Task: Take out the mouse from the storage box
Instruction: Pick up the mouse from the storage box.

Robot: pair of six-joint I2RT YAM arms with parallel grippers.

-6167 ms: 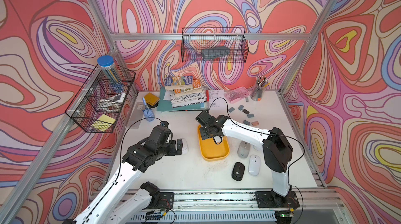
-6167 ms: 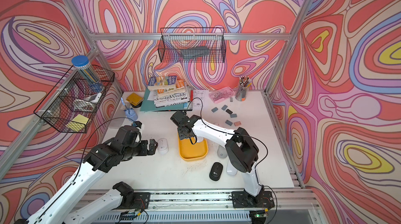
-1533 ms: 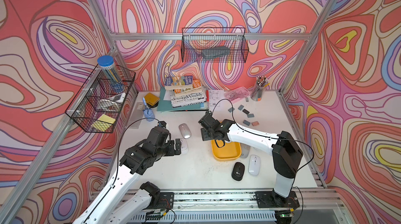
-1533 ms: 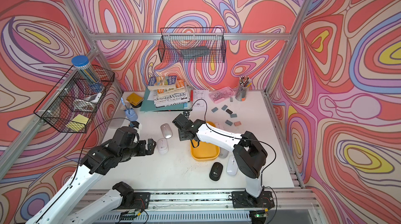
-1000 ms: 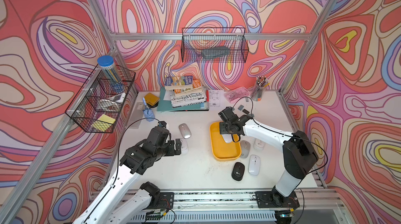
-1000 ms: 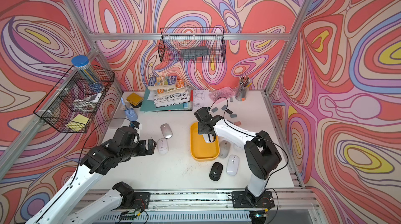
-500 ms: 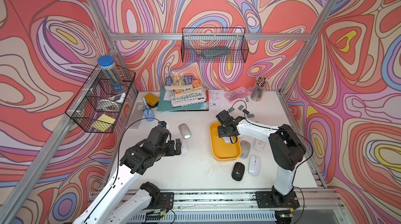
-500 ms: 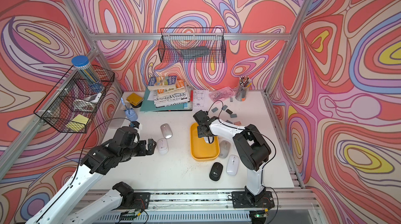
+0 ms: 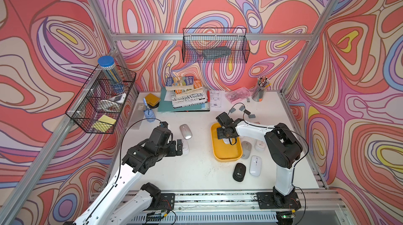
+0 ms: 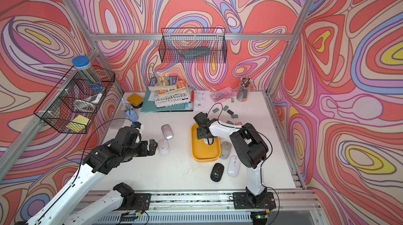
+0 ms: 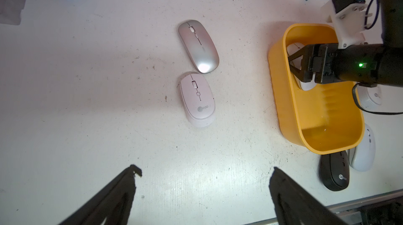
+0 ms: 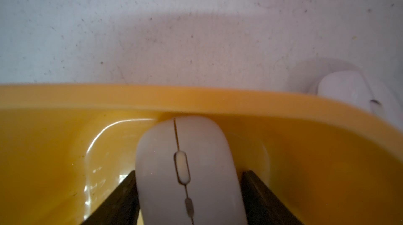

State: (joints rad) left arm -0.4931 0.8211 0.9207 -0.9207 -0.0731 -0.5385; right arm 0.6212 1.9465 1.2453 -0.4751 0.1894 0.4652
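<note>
The yellow storage box (image 9: pixel 227 155) (image 10: pixel 205 152) lies right of the table's middle. A white mouse (image 12: pixel 187 169) (image 11: pixel 293 49) rests at the box's far end, its nose against the wall. My right gripper (image 9: pixel 225 135) (image 10: pixel 204 135) (image 12: pixel 188 176) reaches down into the box, and its black fingers (image 12: pixel 122 193) press on both sides of the mouse. My left gripper (image 9: pixel 180 146) (image 11: pixel 204 171) hovers open over bare table to the left, close to a pinkish-white mouse (image 9: pixel 185 146) (image 11: pixel 197 98).
A silver mouse (image 9: pixel 185 131) lies beside the pinkish one. A grey mouse (image 9: pixel 246 149), a white mouse (image 9: pixel 255 165) and a black mouse (image 9: pixel 239 172) lie right of and before the box. Books (image 9: pixel 187 97), a pink case (image 9: pixel 238 94) and a pencil cup (image 9: pixel 259 92) stand at the back.
My right gripper has come down into the far end of the storage box and its fingers now sit against the white mouse. The left arm has not moved.
</note>
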